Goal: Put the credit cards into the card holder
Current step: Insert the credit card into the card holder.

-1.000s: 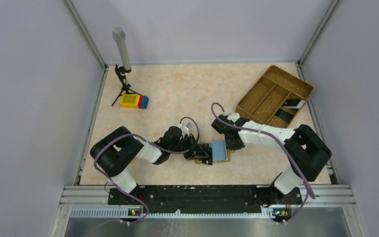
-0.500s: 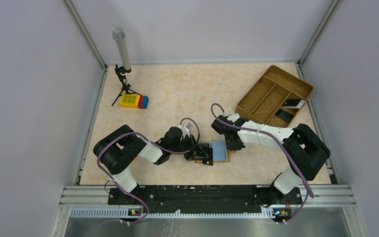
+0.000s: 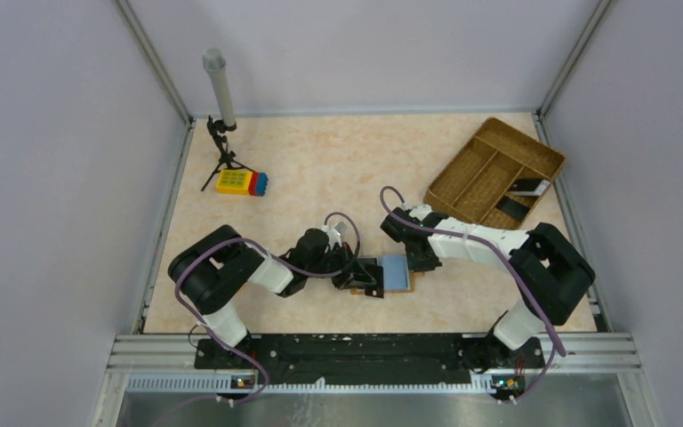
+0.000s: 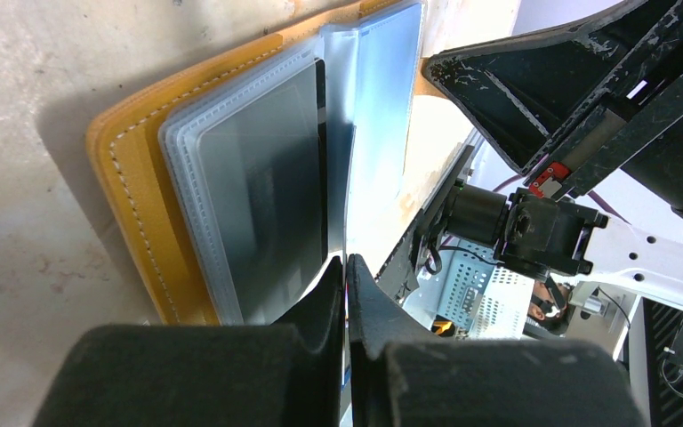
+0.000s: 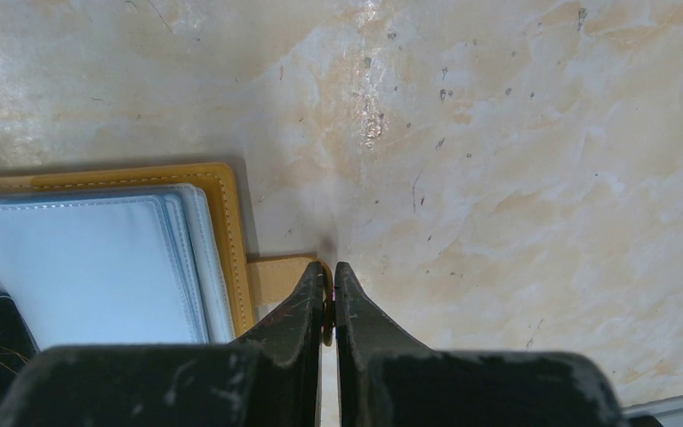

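Observation:
The orange-tan card holder [image 3: 406, 288] lies open near the table's front centre, its clear sleeves showing. A light blue card [image 3: 395, 269] sits in the right-hand sleeves and also shows in the right wrist view [image 5: 89, 267]. In the left wrist view, a dark card [image 4: 267, 178] lies in the left-hand sleeves of the holder [image 4: 129, 205]. My left gripper [image 4: 347, 260] is shut on one thin clear sleeve, which stands on edge. My right gripper [image 5: 331, 265] is shut on the holder's strap tab [image 5: 276, 277] at its right edge [image 5: 227, 231].
A brown woven tray [image 3: 462, 169] stands at the back right with two dark cards [image 3: 525, 187] in its compartments. A yellow-red-blue block [image 3: 241, 182] and a small tripod with a grey tube [image 3: 220, 89] stand at the back left. Both grippers [image 3: 366, 277] [image 3: 420, 263] crowd the holder.
The left arm's elbow has shifted slightly to the right. The grippers, the holder and the cards stay where they were.

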Tool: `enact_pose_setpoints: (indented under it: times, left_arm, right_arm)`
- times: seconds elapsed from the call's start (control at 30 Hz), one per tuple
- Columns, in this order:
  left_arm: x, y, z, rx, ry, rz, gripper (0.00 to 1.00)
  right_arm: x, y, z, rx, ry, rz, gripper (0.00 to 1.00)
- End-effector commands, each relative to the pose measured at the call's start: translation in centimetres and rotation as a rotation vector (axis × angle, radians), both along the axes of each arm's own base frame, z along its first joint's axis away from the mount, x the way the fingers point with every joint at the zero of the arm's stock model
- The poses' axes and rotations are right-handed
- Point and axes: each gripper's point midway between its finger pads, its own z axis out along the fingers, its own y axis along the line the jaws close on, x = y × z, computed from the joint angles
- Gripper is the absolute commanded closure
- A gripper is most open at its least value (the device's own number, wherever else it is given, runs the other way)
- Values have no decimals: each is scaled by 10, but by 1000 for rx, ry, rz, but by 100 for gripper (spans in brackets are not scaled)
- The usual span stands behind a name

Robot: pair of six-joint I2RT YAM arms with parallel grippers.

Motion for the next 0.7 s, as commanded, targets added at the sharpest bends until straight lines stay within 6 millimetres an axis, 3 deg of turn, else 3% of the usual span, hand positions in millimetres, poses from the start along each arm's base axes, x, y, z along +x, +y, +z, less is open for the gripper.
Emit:
enact_pose_setpoints:
  times: [0.0,0.67]
  left_arm:
    - [1,-1,2,-16,-13,-1,100]
    - [11,-5,-5,-59,24,-13,100]
  right_arm:
    - [3,0,3,-28,-17,-4,100]
    - [5,3,8,-21,-18,-9,100]
